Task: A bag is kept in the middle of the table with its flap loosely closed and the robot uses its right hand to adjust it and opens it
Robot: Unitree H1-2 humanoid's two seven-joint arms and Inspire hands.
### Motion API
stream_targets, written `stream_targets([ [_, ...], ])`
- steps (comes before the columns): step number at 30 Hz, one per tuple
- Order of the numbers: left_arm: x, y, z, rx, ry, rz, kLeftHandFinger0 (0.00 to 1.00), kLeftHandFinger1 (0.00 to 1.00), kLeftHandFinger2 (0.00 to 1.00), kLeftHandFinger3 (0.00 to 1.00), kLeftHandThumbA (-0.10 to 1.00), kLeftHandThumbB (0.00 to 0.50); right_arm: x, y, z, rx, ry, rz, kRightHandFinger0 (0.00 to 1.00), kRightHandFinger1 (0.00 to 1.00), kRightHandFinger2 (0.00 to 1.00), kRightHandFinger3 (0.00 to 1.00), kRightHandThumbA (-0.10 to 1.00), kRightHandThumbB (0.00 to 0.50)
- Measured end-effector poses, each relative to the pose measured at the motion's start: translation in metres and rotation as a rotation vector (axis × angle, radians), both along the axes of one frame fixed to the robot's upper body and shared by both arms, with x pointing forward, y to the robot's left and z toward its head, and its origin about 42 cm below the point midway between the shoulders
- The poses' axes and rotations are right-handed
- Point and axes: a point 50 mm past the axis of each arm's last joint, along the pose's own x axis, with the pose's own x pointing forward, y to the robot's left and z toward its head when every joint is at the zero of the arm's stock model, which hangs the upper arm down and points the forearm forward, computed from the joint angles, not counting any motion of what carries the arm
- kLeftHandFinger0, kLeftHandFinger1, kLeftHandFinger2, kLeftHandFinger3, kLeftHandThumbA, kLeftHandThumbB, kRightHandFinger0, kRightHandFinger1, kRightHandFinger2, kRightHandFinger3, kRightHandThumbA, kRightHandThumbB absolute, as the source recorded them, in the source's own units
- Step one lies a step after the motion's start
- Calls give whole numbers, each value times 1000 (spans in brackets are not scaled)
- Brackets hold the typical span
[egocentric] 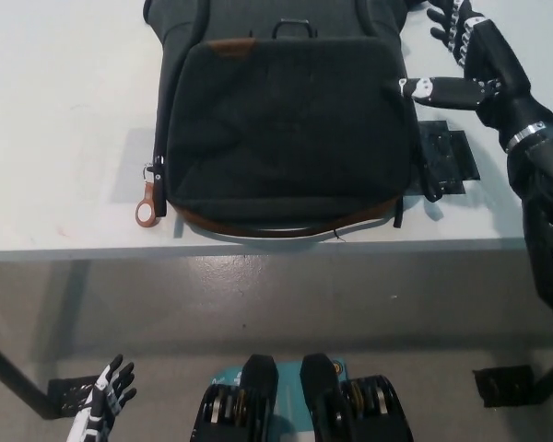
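Bag (286,129) lies flat on the table (64,138); right hand (465,64) hovers spread wide at its right edge, 1 fingertip (407,87) over the flap (290,124).

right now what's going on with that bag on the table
A dark grey fabric backpack with a brown leather trim lies flat on the white table, its flap shut. The black right robot hand hovers open at the bag's upper right corner, one fingertip at the flap's edge, not gripping it. The white left robot hand hangs open, low beside the table.
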Motion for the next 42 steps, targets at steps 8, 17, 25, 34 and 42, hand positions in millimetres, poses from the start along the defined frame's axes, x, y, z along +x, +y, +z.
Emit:
stream_targets([
  [8,1,2,1,21,3,-19,1000,1000,1000,1000,1000,500,5,0,-13,19,52,21,1000,1000,1000,1000,1000,225],
  [17,1,4,0,46,16,-50,1000,1000,1000,1000,1000,500,5,7,-18,26,57,62,1000,1000,1000,1000,1000,315],
  [25,1,4,0,55,23,-72,1000,1000,1000,1000,1000,500,-1,16,-4,52,10,114,1000,1000,1000,1000,1000,261],
  [34,0,3,-2,62,33,-85,1000,1000,1000,1000,1000,500,-6,26,7,62,-3,151,1000,1000,1000,1000,956,294],
  [42,1,5,-2,69,37,-86,1000,1000,1000,1000,1000,500,6,48,1,47,54,191,1000,1000,1000,1000,1000,270],
])
